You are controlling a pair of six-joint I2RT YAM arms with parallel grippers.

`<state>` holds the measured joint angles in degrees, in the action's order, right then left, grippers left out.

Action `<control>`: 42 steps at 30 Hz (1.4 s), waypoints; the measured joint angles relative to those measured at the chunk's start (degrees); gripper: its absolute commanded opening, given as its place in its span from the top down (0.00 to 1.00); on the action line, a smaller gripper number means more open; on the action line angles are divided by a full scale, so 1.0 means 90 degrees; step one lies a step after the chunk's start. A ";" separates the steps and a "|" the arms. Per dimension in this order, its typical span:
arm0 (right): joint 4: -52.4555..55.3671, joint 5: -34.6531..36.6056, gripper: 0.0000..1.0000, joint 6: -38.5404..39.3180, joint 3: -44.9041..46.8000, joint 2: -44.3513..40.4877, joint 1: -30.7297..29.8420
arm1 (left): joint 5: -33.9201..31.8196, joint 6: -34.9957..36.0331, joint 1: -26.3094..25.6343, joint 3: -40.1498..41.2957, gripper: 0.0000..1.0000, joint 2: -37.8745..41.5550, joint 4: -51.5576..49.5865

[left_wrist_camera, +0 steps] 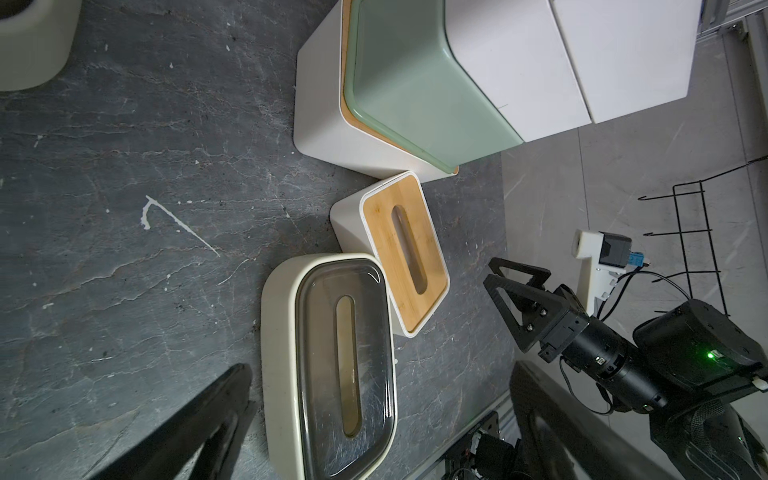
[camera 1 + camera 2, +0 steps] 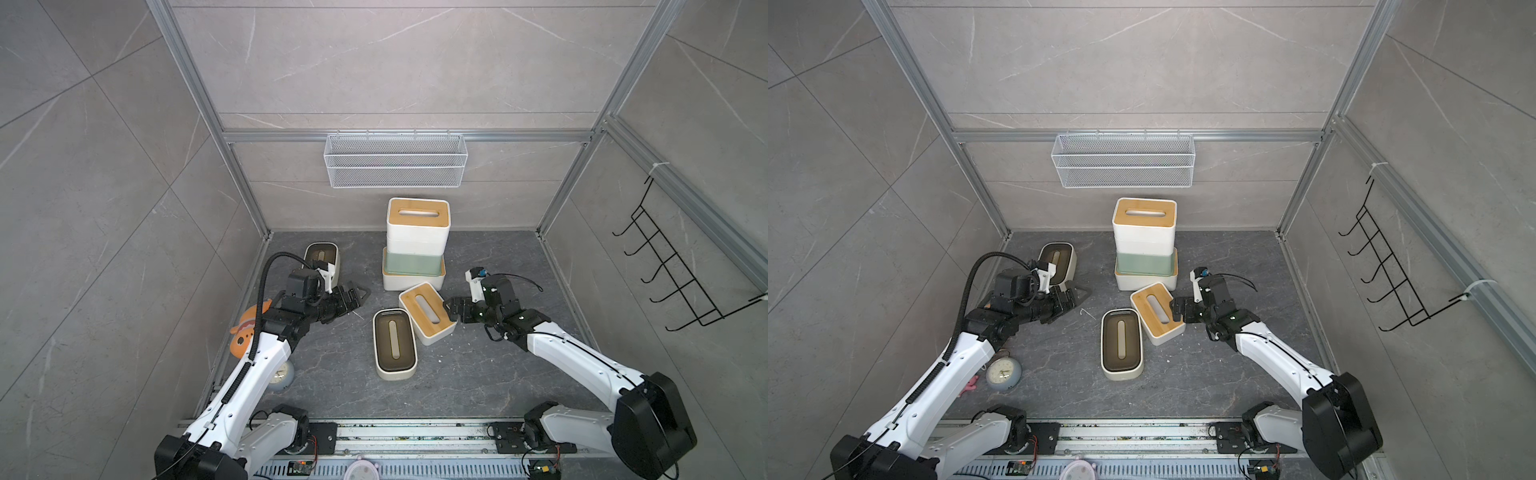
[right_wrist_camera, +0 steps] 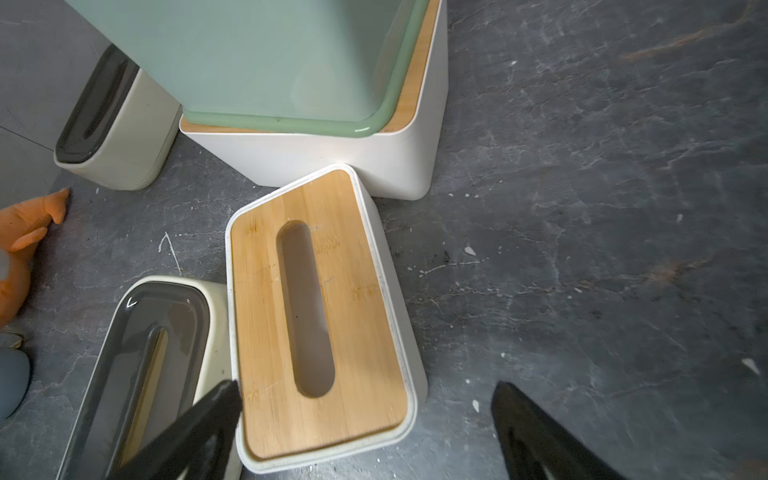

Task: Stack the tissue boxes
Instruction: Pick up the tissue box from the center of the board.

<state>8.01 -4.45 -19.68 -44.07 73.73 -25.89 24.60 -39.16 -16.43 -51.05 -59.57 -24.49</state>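
Straddling one end of the loose bamboo-lidded box [image 3: 316, 316], the right claw [image 3: 365, 388] gapes wide without gripping; the left claw [image 2: 358, 299] hovers wide, empty.

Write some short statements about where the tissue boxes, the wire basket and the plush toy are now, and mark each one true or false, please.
1. The sage green box sits on a white box with a bamboo lid. True.
2. The wire mesh basket stands on the floor. False: it hangs on the back wall.
3. The loose bamboo-lid box lies beside a cream box with a dark lid. True.
4. The right jaws are shut on the sage green box. False: they stand open at one end of the loose bamboo-lid box.
5. The orange plush toy lies on top of the stack. False: it lies on the floor, by the left arm.
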 measured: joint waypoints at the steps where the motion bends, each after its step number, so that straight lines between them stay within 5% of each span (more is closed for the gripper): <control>1: -0.0100 0.0032 0.07 0.0002 0.0000 0.0131 -0.0044 | 0.0000 0.0000 0.0000 0.0024 0.01 0.0002 0.0024; 20: -0.0903 0.0335 0.20 0.0000 0.0000 0.1559 -0.0304 | 0.0311 -0.0005 0.0000 0.0223 0.03 -0.0015 0.0250; 30: -0.0923 0.0430 0.23 0.0007 -0.0017 0.1933 -0.0430 | 0.0328 -0.0007 0.0000 0.0223 0.03 -0.0100 0.0250; 42: -0.0891 0.0597 0.38 0.0087 -0.0092 0.1977 -0.0568 | 0.0330 -0.0007 0.0000 0.0223 0.04 -0.0136 0.0250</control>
<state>-0.01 0.93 -18.90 -44.91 91.53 -31.00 27.57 -39.22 -16.43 -49.04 -60.80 -22.24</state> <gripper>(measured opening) 0.640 0.964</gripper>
